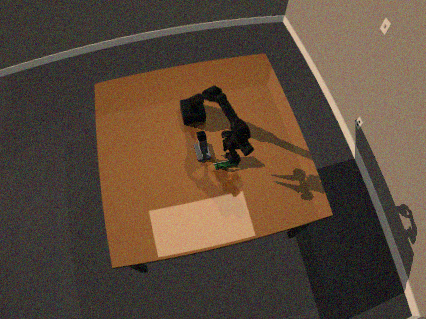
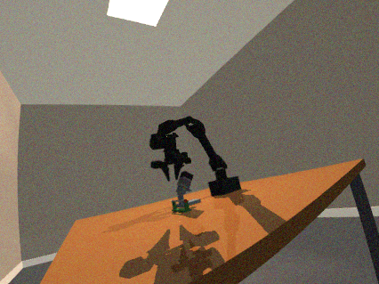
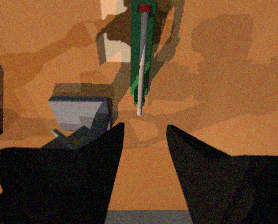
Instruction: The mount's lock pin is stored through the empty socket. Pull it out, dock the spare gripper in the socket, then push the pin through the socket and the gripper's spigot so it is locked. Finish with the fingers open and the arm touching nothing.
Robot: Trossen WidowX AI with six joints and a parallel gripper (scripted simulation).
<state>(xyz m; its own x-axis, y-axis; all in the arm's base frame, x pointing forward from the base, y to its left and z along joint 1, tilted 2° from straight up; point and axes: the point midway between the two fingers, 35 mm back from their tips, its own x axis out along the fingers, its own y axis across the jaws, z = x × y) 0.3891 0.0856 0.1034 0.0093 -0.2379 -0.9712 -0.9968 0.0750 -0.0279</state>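
Note:
My gripper [image 2: 173, 179] [image 3: 145, 128] is partly open and empty, pointing down above the table. Just beyond its fingertips in the wrist view is a long green part [image 3: 135, 60] [image 1: 220, 167] [image 2: 180, 210]. A thin grey pin [image 3: 142, 65] with a red head [image 3: 145, 8] shows along the green part, its bare end toward me; whether it passes through or lies on top is unclear. To the left stands a grey block [image 3: 80, 112] with dark parts near it. In the exterior view a grey-blue post [image 2: 183, 186] with a dark top leans beside the green part. I cannot tell mount from spare gripper surely.
A pale rectangle [image 1: 200, 229] lies on the wooden table [image 1: 135, 177] near its front edge. The arm's base [image 1: 192, 112] [image 2: 224, 186] stands behind the grey and green parts. The dark-topped post rises close to my fingers. Arm shadows cross the table.

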